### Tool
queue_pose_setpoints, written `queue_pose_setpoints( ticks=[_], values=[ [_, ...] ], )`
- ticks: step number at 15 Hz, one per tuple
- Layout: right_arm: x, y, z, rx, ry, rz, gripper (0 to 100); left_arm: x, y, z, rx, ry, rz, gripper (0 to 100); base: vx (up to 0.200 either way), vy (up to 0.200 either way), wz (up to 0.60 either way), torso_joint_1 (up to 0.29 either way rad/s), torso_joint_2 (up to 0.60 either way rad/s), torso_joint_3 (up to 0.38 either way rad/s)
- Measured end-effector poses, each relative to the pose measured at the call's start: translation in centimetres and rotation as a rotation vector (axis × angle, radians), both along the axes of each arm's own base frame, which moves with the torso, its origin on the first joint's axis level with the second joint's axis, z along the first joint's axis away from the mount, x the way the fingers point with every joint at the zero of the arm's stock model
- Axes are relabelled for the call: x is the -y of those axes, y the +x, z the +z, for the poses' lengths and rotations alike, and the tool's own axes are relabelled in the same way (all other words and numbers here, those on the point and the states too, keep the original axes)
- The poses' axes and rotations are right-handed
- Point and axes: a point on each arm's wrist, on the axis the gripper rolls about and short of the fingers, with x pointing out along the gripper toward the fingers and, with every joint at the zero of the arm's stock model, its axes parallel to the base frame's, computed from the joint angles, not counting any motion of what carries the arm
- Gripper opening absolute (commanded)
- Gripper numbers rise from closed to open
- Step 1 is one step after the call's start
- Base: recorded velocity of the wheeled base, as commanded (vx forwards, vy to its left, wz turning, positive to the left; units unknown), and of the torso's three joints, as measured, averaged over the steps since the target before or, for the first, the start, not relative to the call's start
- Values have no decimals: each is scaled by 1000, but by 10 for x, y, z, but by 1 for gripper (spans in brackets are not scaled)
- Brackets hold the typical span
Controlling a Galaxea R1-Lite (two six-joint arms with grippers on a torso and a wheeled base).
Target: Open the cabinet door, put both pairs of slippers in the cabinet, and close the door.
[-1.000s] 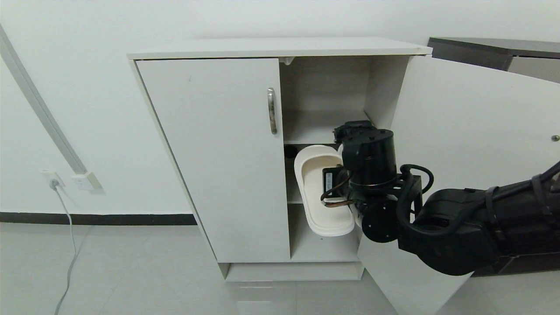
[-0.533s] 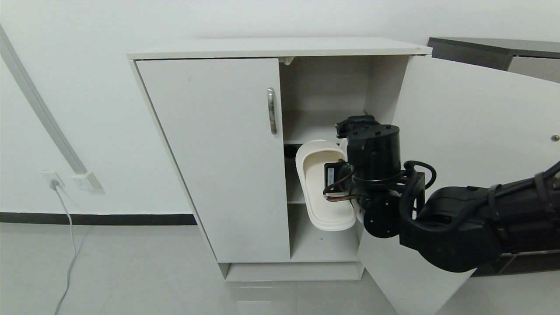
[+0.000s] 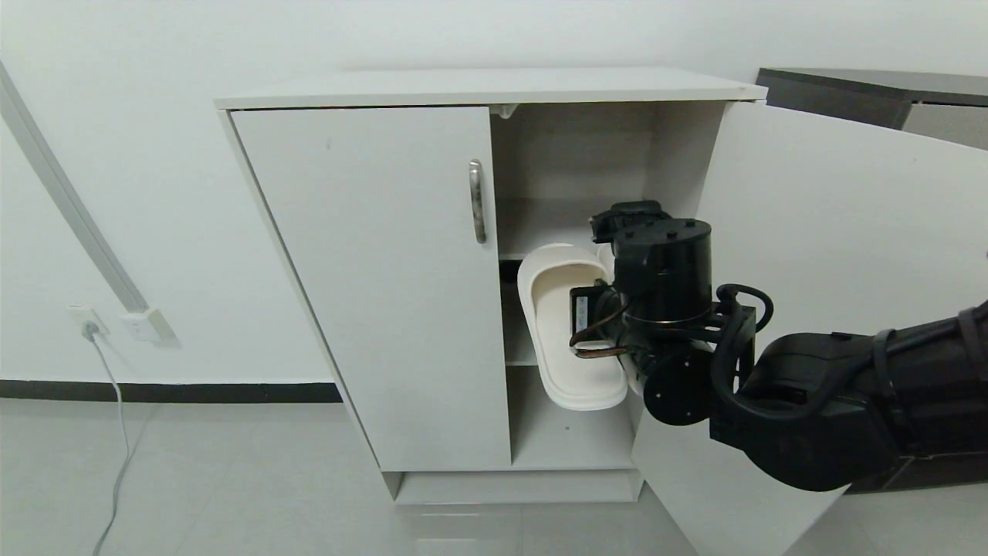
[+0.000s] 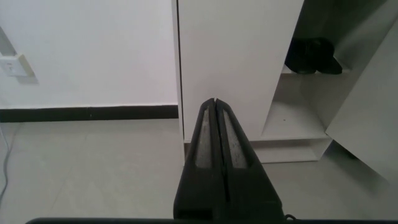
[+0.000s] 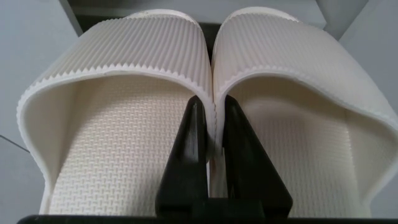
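Left door (image 3: 370, 286) shut, blocks that half; right door (image 3: 841, 255) swung wide, cabinet (image 3: 494, 85) open there. White slippers (image 3: 563, 340) in right gripper (image 5: 210, 109) crowd the middle compartment's mouth, black slippers (image 4: 313, 56) on its shelf behind. Bottom compartment (image 3: 567, 444) has free room.

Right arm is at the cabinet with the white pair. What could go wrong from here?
1. The right gripper pinches only the touching inner walls of the white slippers; one could slide out.
2. The pair hangs upright across the middle shelf, toes near the upper shelf, so it may catch going in.
3. The arm sits close beside the open door and might nudge it.
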Motion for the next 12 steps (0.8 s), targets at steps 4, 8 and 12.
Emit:
queue_pose_setpoints(
  ticks=[4, 8, 12],
  values=[
    [1, 0, 1, 1, 0, -1, 0, 0, 0, 0, 0, 0, 0, 0, 200, 0, 0, 5, 4, -2],
    [1, 0, 0, -3, -4, -1, 0, 0, 0, 0, 0, 0, 1, 0, 150, 0, 0, 3, 2, 3],
    [2, -1, -4, -12, -13, -1, 0, 0, 0, 0, 0, -1, 1, 0, 0, 0, 0, 0, 0, 0]
  ],
)
